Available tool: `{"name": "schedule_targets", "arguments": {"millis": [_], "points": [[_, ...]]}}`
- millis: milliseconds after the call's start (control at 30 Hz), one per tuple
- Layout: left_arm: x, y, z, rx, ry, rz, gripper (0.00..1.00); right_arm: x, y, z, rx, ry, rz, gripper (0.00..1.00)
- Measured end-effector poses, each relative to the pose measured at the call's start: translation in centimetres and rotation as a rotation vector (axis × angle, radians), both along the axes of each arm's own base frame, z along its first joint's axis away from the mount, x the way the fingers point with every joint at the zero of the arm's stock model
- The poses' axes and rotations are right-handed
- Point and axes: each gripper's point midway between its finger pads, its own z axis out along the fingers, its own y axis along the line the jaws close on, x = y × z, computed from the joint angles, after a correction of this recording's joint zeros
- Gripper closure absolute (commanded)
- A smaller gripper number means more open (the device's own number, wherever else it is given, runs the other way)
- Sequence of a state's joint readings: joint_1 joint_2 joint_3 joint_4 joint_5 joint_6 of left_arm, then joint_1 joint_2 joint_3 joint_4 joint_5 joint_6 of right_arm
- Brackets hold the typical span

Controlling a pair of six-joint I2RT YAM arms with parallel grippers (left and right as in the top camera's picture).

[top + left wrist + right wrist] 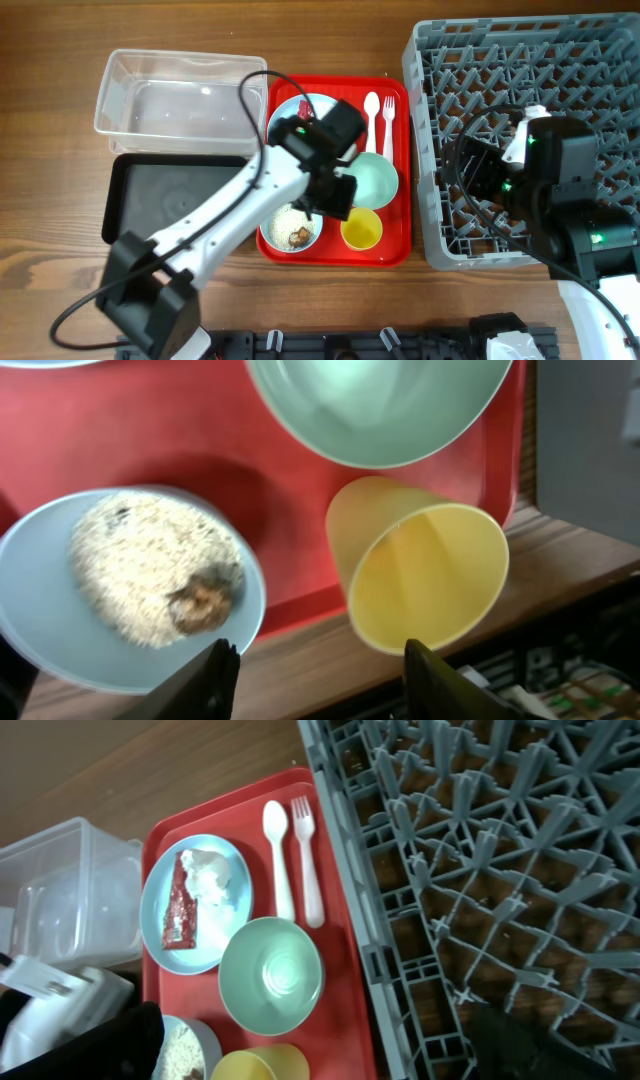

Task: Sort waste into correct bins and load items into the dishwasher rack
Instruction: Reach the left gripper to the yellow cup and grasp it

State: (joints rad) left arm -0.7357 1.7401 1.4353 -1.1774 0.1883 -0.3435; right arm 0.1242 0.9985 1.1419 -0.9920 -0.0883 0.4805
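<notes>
Yellow cup (420, 565) just ahead of left gripper (320, 658); jaws half open, empty.

Serving tray (398, 236) between tub (160, 100) at left and rack (470, 60) at right; cup (361, 230) on tray.

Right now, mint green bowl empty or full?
Empty: the mint green bowl shows a bare inside in both wrist views; the rice is in the small blue bowl.

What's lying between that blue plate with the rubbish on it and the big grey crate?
A white spoon and fork, side by side on the red tray; the right wrist view shows it clearest.
</notes>
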Motion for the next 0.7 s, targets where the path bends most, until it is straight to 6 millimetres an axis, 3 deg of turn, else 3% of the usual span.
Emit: {"name": "schedule_targets", "arguments": {"millis": [67, 233, 267, 300, 333, 433, 567, 700], "points": [[-0.3, -0.9, -0.8, 0.01, -0.002, -0.03, 0.43, 0.0, -0.2, 0.0, -0.001, 0.0, -0.009, 0.0], [-1.2, -2.7, -3.8, 0.066, 0.006, -0.096, 0.55, 0.0, -0.2, -0.1, 0.001, 0.004, -0.011, 0.0], [-1.0, -2.8, -4.2, 0.075, 0.002, -0.098, 0.66, 0.0, -0.2, -0.1, 0.001, 0.004, -0.011, 0.0], [-0.8, -2.8, -4.7, 0.08, -0.002, -0.097, 0.87, 0.0, -0.2, -0.1, 0.001, 0.004, -0.01, 0.0], [-0.7, -2.8, -5.2, 0.087, -0.003, -0.09, 0.96, 0.0, -0.2, -0.1, 0.001, 0.004, -0.01, 0.0], [-1.0, -2.2, -6.6, 0.122, 0.016, -0.088, 0.96, -0.1, -0.2, -0.1, 0.001, 0.007, -0.01, 0.0], [-1.6, -1.3, -6.4, 0.154, 0.044, -0.068, 0.96, -0.3, -0.2, -0.3, -0.001, 0.018, -0.01, 0.01], [-2.2, 0.3, -3.7, 0.122, 0.08, -0.019, 0.96, -0.3, 0.0, -0.2, 0.006, 0.017, 0.002, 0.05]]}}
